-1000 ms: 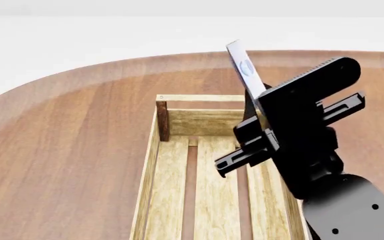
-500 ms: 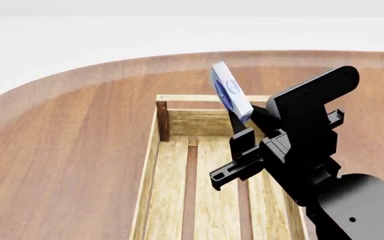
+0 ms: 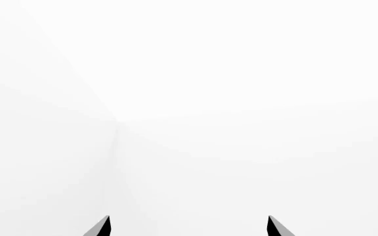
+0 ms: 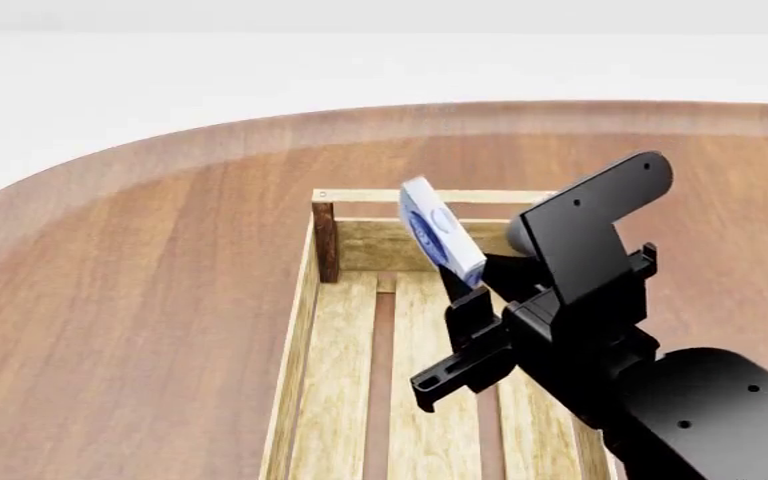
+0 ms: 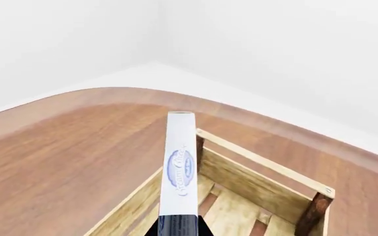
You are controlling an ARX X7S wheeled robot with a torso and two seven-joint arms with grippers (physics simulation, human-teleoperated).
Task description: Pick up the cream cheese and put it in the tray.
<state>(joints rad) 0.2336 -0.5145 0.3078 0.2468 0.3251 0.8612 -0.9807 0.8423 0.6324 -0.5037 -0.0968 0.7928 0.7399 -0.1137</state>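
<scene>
One cream cheese box (image 4: 434, 240) is pinched by its lower end in the right claw (image 4: 471, 292), held clear of every surface. It stands nearly upright, tipped a little, its blue oval logo showing, and it hangs above the tray's (image 4: 301, 330) far end, just inside the end rail. From the right wrist camera the box (image 5: 179, 169) runs lengthwise out from between the dark fingers (image 5: 194, 227), logo face toward the lens, with the tray's (image 5: 263, 186) end wall and a dark brown corner post beyond and below it.

Tray: light wood, slatted bottom, sitting flat on the round brown table (image 4: 131, 300).

Left claw (image 3: 187, 227): only two dark fingertips show at the frame edge in its wrist camera, standing well apart with nothing between them, facing a plain white background. It does not appear in the head camera.
</scene>
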